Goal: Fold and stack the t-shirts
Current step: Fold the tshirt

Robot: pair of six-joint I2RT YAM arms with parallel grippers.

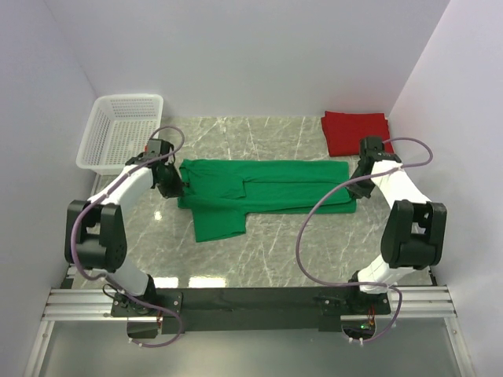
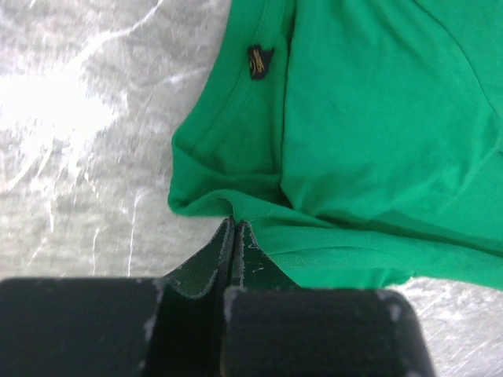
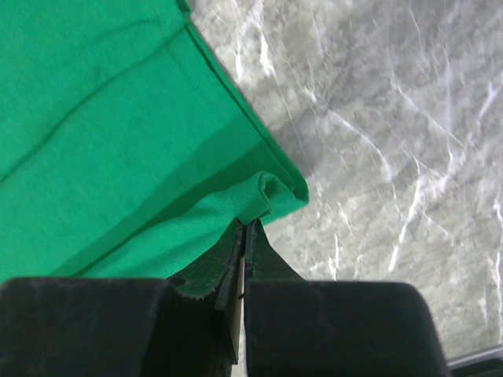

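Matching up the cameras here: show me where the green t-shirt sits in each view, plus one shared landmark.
Top external: the green t-shirt lies spread across the middle of the marble tabletop.
Left wrist: it fills the upper right, collar label showing; the left gripper pinches its edge.
Right wrist: it fills the upper left; the right gripper pinches its corner.
Shared landmark: the marble tabletop.

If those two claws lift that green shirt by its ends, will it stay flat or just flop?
Probably flop: the green t-shirt is thin cloth, bunching at the right gripper. Held only at two ends, by that and the left gripper, its middle would likely sag. It looks light.
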